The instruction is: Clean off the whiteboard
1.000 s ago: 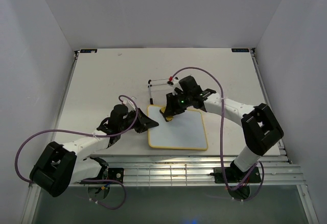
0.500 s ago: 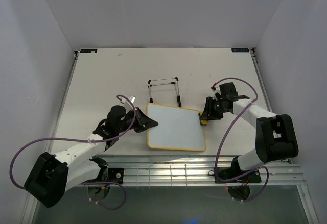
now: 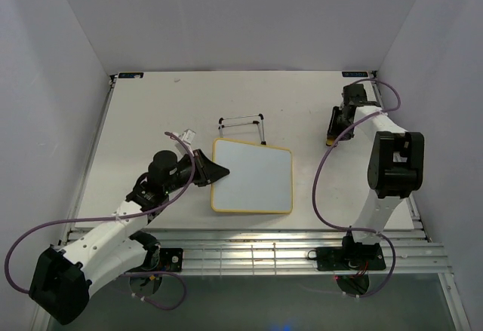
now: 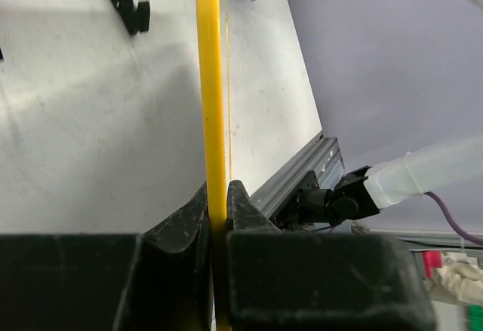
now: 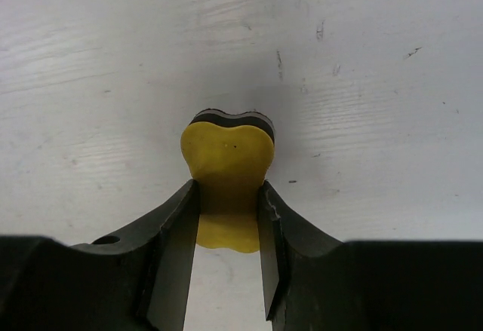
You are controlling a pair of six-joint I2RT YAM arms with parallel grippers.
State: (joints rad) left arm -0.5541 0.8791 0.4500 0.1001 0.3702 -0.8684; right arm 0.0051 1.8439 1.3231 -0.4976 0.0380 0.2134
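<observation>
The whiteboard [image 3: 253, 176], white with a thin yellow frame, is held up over the middle of the table and its face looks blank. My left gripper [image 3: 213, 171] is shut on its left edge. In the left wrist view the yellow frame [image 4: 213, 82] runs edge-on up from between the closed jaws of my left gripper [image 4: 217, 203]. My right gripper [image 3: 333, 132] is far off the board, low over the table at the back right. It is shut on the small yellow eraser [image 3: 330, 139]. In the right wrist view the eraser [image 5: 226, 154] is pinched in the right gripper [image 5: 228, 195], its dark felt toward the table.
A silver wire stand [image 3: 241, 124] stands just behind the board's back edge, and its foot [image 4: 130, 3] shows in the left wrist view. A metal rail [image 3: 264, 244] runs along the near table edge. White walls close in the left, back and right sides.
My right arm has swung from the board's back left corner across to the back right of the table, carrying the eraser. The left arm has shifted the board, raising it.
</observation>
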